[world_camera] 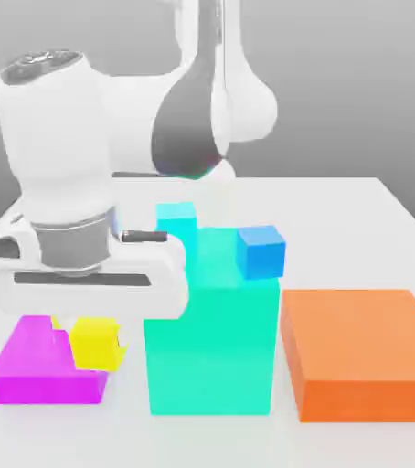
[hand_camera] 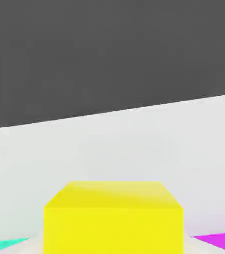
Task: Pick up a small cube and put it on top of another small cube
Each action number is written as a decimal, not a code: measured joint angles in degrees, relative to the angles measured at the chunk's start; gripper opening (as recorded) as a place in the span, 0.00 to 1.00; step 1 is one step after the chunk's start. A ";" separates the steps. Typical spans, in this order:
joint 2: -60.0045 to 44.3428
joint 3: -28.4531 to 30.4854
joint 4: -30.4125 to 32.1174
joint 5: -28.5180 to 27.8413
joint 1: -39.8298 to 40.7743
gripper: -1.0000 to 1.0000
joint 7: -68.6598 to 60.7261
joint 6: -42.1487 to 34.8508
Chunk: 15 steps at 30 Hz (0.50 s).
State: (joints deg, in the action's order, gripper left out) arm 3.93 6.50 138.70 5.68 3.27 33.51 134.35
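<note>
Pincer (world_camera: 92,340) narrowed onto the small yellow cube (world_camera: 96,344), a side grip by the look of it. Exterior view: cube sits under the white hand (world_camera: 88,285), in front of the flat magenta block (world_camera: 47,370) as seen from here, covering part of it. Resting on the block or clear of it: can't tell. Yellow slivers show at either side of the cube; whose they are, can't tell. Tall turquoise block (world_camera: 211,352) stands just beside, towards the exterior view's right, with the blue cube (world_camera: 261,253) at its near edge and the cyan cube (world_camera: 176,233) farther back, apparently on top too, partly behind the hand. Big orange block (world_camera: 367,343) lies beyond, at the exterior view's right, on the white desk (world_camera: 312,215). Main obstacle is the turquoise block: a low sideways carry would likely hit it, so lift first. Which cube is the target, can't tell.

Hand view: yellow cube level between the fingers, pale pads against both sides. Gripping the sides probably keeps top and underside free, which suits stacking. Corners of turquoise and magenta show past the fingers, so neighbours are near; straight up looks the safer exit.
</note>
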 joint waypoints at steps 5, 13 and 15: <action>10.37 -3.61 2.42 -1.42 -3.00 0.00 -0.01 -7.82; 26.48 -9.95 6.51 -2.81 -8.23 0.00 -0.83 -19.57; 26.53 -10.74 9.02 -2.73 -8.45 0.00 -1.00 -17.09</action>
State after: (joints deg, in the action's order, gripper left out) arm 30.46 -4.24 147.72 2.95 -5.18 32.51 117.26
